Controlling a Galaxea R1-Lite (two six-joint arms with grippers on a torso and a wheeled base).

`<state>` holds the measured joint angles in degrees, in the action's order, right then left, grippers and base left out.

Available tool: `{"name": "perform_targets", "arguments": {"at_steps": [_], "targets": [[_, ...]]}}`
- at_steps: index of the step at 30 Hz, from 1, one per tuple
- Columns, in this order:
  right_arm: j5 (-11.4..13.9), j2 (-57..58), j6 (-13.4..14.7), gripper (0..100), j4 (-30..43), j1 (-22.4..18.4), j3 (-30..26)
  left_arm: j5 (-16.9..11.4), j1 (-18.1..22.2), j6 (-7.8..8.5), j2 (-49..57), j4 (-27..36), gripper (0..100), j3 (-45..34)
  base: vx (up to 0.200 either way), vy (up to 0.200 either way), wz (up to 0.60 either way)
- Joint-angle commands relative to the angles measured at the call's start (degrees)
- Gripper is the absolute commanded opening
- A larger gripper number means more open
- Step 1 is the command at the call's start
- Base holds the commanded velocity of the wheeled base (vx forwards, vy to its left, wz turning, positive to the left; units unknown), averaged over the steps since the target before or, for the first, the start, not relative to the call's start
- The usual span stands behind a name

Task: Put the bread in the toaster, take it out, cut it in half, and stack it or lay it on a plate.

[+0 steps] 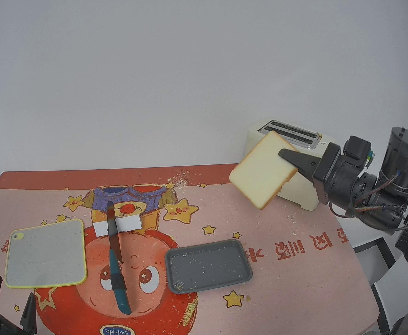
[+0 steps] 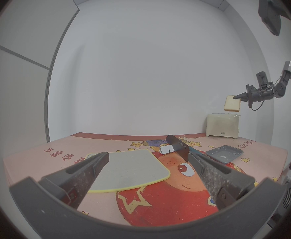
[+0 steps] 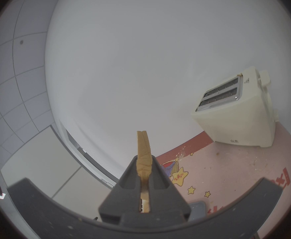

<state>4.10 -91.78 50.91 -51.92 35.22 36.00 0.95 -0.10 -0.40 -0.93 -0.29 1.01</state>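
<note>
Left gripper (image 1: 11, 298) at the table's near left corner, low over the table (image 1: 283, 219); fingers spread, nothing between them.

Left to right on the cartoon-printed cloth:
- 1 grey cutting board (image 1: 46, 253), yellow rim, lying flat.
- 1 knife (image 1: 115, 257), teal handle toward the near edge, dark blade across a small white card stand (image 1: 129, 224). It lies between board and tray, touching neither.
- 1 grey tray (image 1: 208, 266), shallow, a few crumbs in it.
- Loose crumbs (image 1: 181, 178) by the far edge.
- Red characters printed on the cloth to the right of the tray; not read off.

1 slice of bread (image 1: 264, 170), tilted, held in the air before the toaster and above the table, well clear of the tray. Right gripper (image 1: 285, 155) is clamped on the slice's edge; its wrist view shows the slice edge-on between the closed fingers (image 3: 158, 180).

1 cream toaster (image 1: 301, 194) at the far right, 2 slots on top. The slice partly covers its front.
</note>
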Motion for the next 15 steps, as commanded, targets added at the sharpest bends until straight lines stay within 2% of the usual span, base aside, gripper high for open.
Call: {"name": "perform_targets", "arguments": {"at_steps": [1,15], "targets": [[0.21,-2.08,0.24,0,-0.11,-0.15,-0.23,0.02,0.01,-0.04,0.66,-0.06,100,-1.01,0.000,0.000,0.00],[0.12,-2.17,0.07,0,-0.11,0.29,-0.67,0.02,0.01,-0.04,0.57,-0.06,100,-1.01,0.000,0.000,0.00]]}}
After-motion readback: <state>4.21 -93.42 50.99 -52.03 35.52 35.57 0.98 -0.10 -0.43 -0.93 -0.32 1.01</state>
